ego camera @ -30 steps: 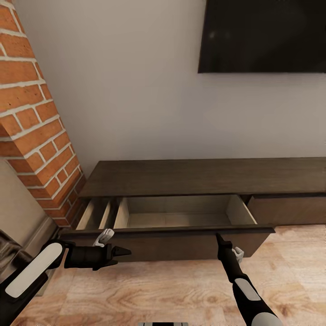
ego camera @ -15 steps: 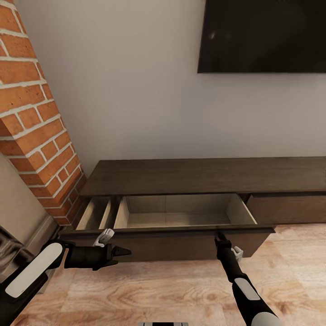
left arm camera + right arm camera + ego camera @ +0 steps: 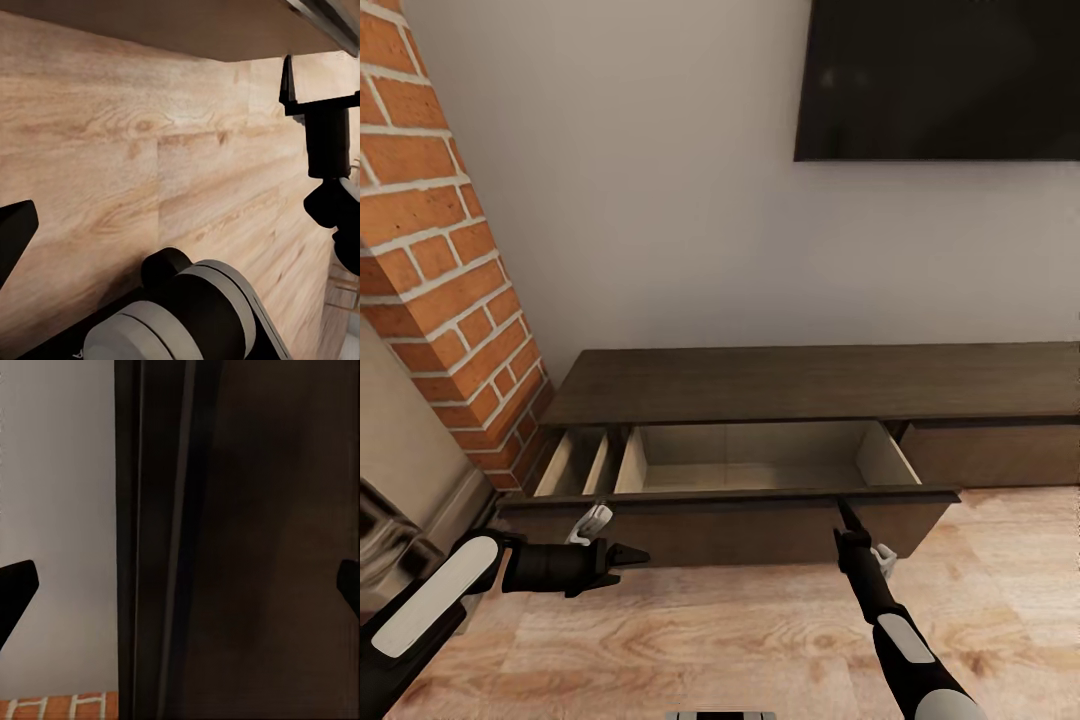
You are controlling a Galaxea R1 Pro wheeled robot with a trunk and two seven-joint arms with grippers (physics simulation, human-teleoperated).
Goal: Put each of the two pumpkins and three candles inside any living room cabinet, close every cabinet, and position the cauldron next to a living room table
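The long dark-brown cabinet (image 3: 810, 380) stands against the wall with its left drawer (image 3: 760, 470) pulled out. The part of the drawer's pale wood inside that I see holds nothing. My right gripper (image 3: 844, 512) is open, its tips against the top edge of the dark drawer front (image 3: 730, 525), which looms close in the right wrist view (image 3: 262, 540). My left gripper (image 3: 638, 554) hovers open over the floor in front of the drawer, pointing right and holding nothing. The pumpkins, candles, cauldron and table are out of view.
A brick pillar (image 3: 440, 250) rises left of the cabinet. A dark TV screen (image 3: 940, 80) hangs on the wall above. Wood floor (image 3: 710, 640) lies between me and the cabinet. A shiny grey object (image 3: 385, 530) sits at the far left.
I have backed away a little from the cabinet, and the drawer is still open just as far. The left arm has stayed put.
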